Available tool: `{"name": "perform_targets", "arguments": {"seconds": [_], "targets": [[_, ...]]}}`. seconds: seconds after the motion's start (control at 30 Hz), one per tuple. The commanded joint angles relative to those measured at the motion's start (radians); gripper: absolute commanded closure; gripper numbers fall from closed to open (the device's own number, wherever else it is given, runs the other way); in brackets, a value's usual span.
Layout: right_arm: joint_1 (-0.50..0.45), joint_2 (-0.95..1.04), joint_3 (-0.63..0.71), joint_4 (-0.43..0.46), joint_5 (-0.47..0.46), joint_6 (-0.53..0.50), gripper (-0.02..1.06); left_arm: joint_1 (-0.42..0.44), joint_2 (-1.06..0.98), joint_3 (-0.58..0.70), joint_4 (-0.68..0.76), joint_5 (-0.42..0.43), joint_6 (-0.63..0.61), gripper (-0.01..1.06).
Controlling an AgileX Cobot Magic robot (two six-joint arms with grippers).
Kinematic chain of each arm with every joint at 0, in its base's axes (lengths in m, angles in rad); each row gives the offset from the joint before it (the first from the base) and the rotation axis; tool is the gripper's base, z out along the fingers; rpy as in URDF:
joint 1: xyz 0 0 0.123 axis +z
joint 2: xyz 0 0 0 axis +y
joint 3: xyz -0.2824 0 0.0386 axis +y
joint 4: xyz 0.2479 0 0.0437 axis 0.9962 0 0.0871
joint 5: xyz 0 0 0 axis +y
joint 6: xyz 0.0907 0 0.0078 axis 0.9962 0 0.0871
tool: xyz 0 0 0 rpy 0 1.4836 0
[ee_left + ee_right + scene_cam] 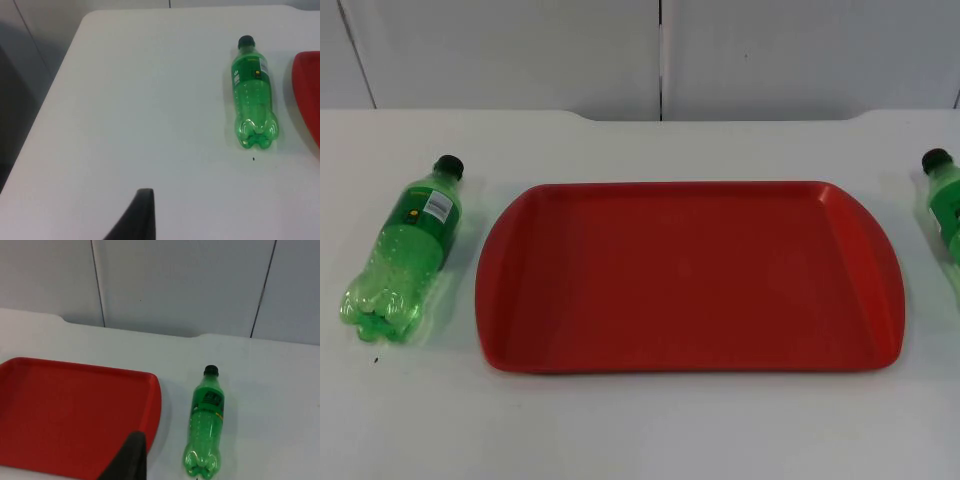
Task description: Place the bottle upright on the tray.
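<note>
- The white table point(650, 430) carries everything, and we judge the task not yet begun: nothing stands on the tray.
- The red tray point(690, 275) lies flat between the two bottles; seen along the right gripper, its near corner sits well beyond the fingertip.
- The left bottle point(408, 245), green with a black cap, lies on its side well ahead of the left gripper point(140, 215), just beside the tray's edge, cap pointing away from us.
- The right bottle point(206, 422) lies on its side too, well ahead of the right gripper point(131, 457), beside the tray.
- Of each gripper we see one black fingertip and nothing held; how far the jaws stand apart we cannot tell.
- Risks, as we judge them: a round bottle lying flat could roll off under an off-centre pinch; a smooth plastic wall may slip while being turned upright; set down tilted or released early, it could topple on the tray.
</note>
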Motion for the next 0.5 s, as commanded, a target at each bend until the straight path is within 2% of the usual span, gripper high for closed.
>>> {"name": "perform_targets", "arguments": {"seconds": [0.0, 0.47], "targets": [[-0.004, 0.071, -0.046, 0.001, -0.018, 0.000, -0.01, 0.003, -0.002, 0.006, 0.000, -0.009, -0.002, 0.00], [-0.004, 0.418, -0.261, 0.000, -0.018, 0.000, -0.01, 0.003, -0.002, 0.006, -0.008, -0.009, 0.001, 0.00]]}}
